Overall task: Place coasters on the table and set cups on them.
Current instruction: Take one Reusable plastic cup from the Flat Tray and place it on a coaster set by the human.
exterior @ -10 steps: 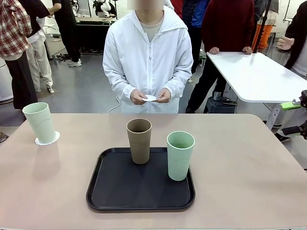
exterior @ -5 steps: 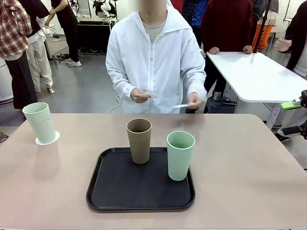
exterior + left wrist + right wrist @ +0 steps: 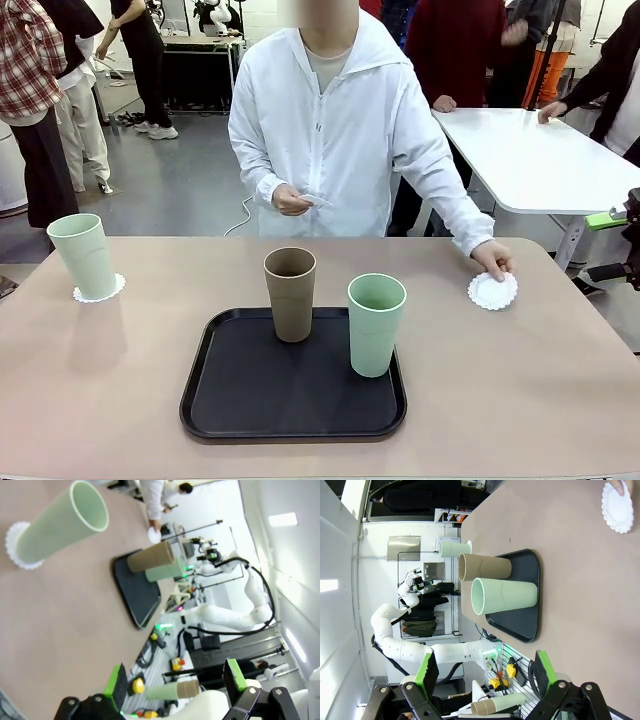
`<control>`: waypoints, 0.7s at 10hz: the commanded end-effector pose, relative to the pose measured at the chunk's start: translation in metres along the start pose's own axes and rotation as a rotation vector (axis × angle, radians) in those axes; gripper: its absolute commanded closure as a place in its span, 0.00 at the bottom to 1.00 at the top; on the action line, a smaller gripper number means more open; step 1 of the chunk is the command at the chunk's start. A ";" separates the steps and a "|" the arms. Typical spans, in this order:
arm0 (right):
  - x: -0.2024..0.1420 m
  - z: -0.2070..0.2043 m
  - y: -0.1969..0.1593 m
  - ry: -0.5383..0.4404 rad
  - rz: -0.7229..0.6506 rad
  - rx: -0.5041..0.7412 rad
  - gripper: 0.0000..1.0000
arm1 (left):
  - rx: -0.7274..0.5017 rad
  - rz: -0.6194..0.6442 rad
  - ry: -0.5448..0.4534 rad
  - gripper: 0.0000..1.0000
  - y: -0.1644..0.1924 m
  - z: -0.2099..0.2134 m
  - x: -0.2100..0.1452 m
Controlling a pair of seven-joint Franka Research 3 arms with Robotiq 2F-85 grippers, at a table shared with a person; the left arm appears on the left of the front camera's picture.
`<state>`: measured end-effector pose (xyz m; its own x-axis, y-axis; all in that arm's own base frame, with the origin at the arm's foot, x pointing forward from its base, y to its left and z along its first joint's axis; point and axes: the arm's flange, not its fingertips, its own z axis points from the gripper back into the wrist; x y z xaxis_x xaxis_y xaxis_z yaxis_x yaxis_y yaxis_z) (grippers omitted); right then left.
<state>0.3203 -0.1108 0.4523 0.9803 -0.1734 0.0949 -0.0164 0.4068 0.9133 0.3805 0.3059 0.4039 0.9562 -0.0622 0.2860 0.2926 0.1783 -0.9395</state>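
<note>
Down from the chest, the person's hand (image 3: 494, 261) is laying a coaster (image 3: 493, 293) on the worktop (image 3: 560, 390) at three o'clock. The left gripper (image 3: 176, 679) and right gripper (image 3: 485, 674) are gaping wide, empty.

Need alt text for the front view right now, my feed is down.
A person across the table rests one hand on a coaster at its far right. A mint cup stands on another coaster at far left; a brown cup and a second mint cup stand on the black tray in the middle.
</note>
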 end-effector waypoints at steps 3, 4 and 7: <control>0.000 -0.001 0.001 0.002 0.006 0.010 0.00 | 0.008 0.007 -0.002 0.00 -0.001 0.001 -0.001; 0.000 -0.001 0.001 0.002 0.006 0.010 0.00 | 0.008 0.007 -0.002 0.00 -0.001 0.001 -0.001; 0.000 0.000 0.000 0.000 0.000 0.000 0.00 | 0.008 0.007 -0.002 0.00 -0.001 0.001 -0.001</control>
<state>0.3203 -0.1108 0.4523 0.9803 -0.1734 0.0948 -0.0164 0.4069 0.9133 0.3805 0.3059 0.4039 0.9562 -0.0621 0.2860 0.2926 0.1785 -0.9394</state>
